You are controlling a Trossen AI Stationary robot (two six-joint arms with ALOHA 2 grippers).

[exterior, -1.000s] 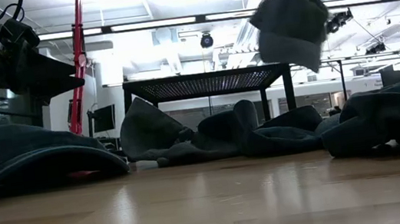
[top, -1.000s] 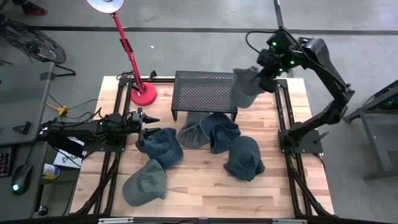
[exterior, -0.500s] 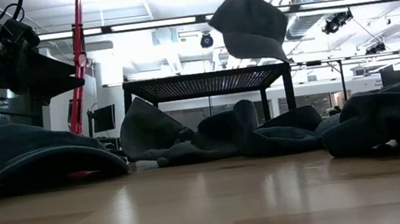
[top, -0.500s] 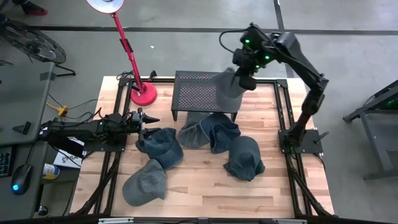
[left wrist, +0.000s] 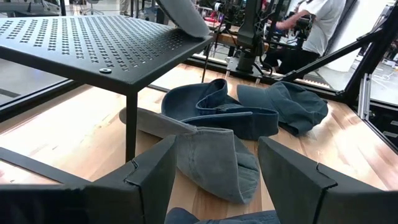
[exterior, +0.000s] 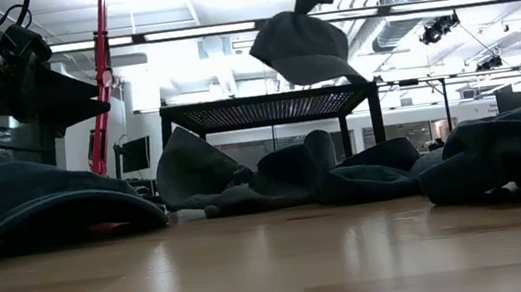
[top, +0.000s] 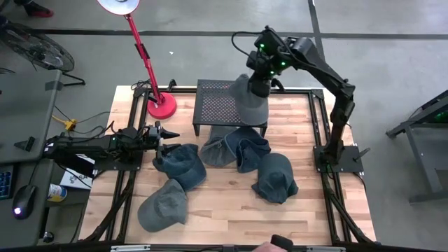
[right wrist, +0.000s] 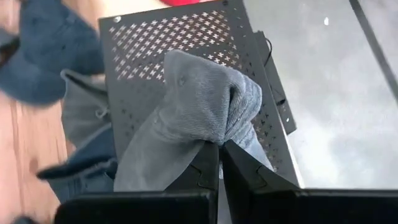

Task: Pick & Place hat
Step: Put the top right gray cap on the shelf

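My right gripper (top: 260,82) hangs over the right part of the black perforated metal stand (top: 224,98), shut on a grey hat (top: 250,103). The low view shows that hat (exterior: 300,50) in the air just above the stand's top (exterior: 265,101). My left gripper (top: 166,136) waits low at the table's left side, open, next to a blue hat (top: 183,162). More blue and grey hats lie on the table: one (top: 164,204) near the front left, a pile (top: 236,147) in front of the stand, one (top: 275,176) to the right. My right gripper pinches a bunched fold of the grey hat's cloth (right wrist: 219,129) between its two fingers, coming from above and pointing down. The hat hangs slack below the fingers, lifted clear over the stand's top; whether its low edge touches the stand I cannot tell.
A red desk lamp stands with its base (top: 162,105) at the table's far left corner, its pole slanting up. Black frame rails (top: 316,133) run along the table's sides. Bare wood (top: 224,210) lies at the near middle. People sit in the room beyond (left wrist: 311,25).
My right gripper has carried the grey hat toward the table's left, from beyond the stand's right end to above its right part, and somewhat lower. The hat has swung along below the fingers. The left arm has kept still.
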